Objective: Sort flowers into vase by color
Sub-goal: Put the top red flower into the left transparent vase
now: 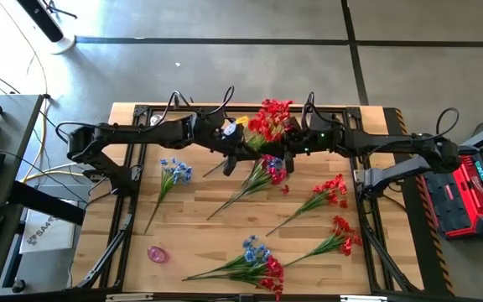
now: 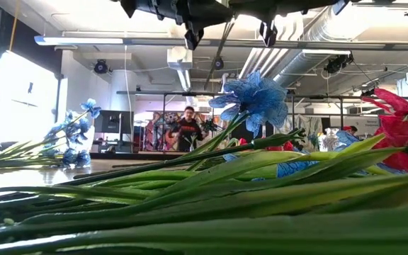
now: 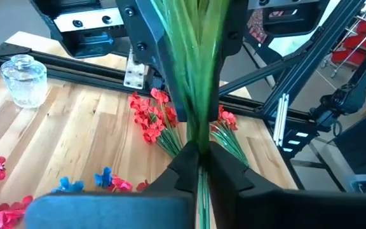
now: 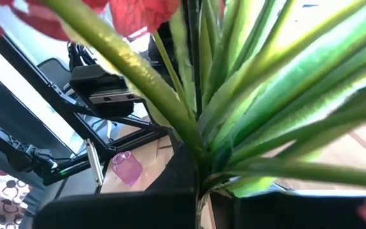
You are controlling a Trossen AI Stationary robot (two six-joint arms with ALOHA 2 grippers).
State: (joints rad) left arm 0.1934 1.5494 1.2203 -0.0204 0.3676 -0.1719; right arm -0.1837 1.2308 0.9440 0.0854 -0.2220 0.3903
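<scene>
Both tools meet at 12 o'clock on the worktop: the left tool clamps green stems, the right tool grips a red spray. Most flowers still lie loose, red spray at 3 o'clock, blue spray at 9; sorting looks barely begun.

Thick green stems and long leaves fill most of the right wrist view, fanning out from a point between the right gripper's dark fingers, which are closed on them. Red petals hang at one edge above the stems. Beyond the foliage lie a strip of wooden table with a small pink vase standing on it, the black frame rails and part of the other arm.
</scene>
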